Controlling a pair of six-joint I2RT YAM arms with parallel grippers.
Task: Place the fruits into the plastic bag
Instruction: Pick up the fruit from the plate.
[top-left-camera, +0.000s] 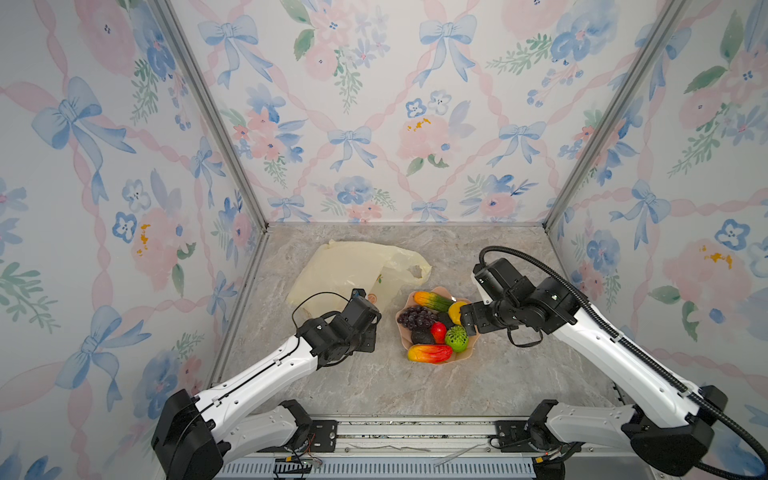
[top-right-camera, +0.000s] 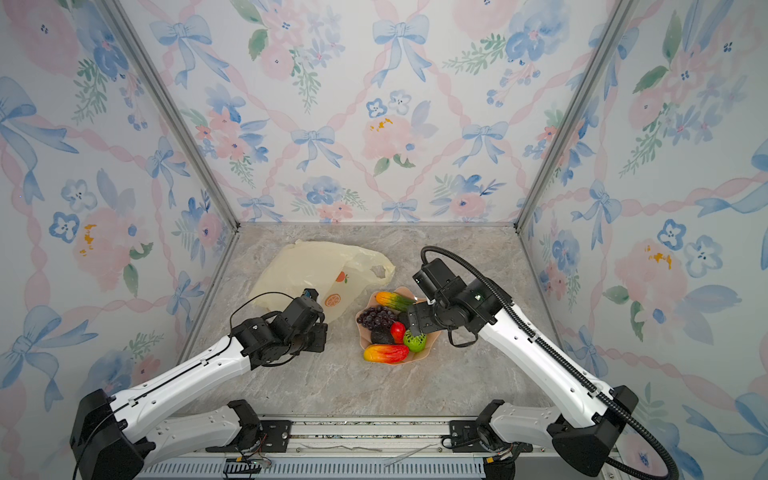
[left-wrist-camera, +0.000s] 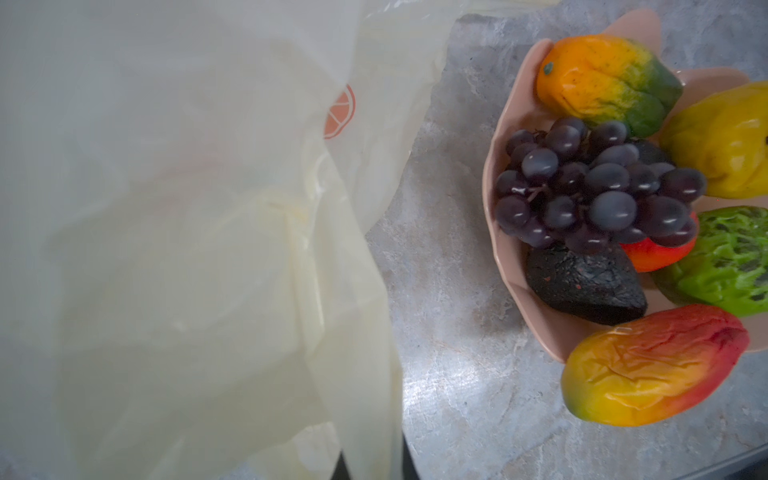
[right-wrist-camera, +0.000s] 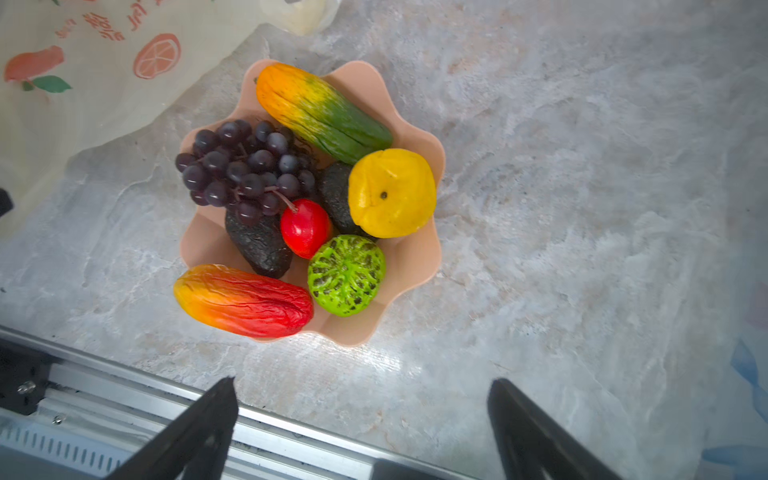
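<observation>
The fruits lie heaped in a pink scalloped dish (right-wrist-camera: 415, 257): purple grapes (right-wrist-camera: 241, 170), orange-green mango (right-wrist-camera: 320, 112), yellow citrus (right-wrist-camera: 392, 193), bumpy green ball (right-wrist-camera: 346, 274), red-yellow mango (right-wrist-camera: 243, 301), two dark avocados (right-wrist-camera: 259, 245) and a small red fruit (right-wrist-camera: 305, 228). The pale-yellow plastic bag (top-left-camera: 353, 266) lies crumpled to the dish's left. My left gripper (left-wrist-camera: 374, 469) is shut on a fold of the plastic bag (left-wrist-camera: 187, 249). My right gripper (right-wrist-camera: 365, 386) hangs open and empty above the dish's right side (top-left-camera: 467, 320).
The marble tabletop (top-left-camera: 374, 382) is boxed in by floral walls on three sides. An aluminium rail (top-left-camera: 395, 432) runs along the front edge between the two arm bases. The bag's loop handle (top-left-camera: 415, 272) lies just behind the dish.
</observation>
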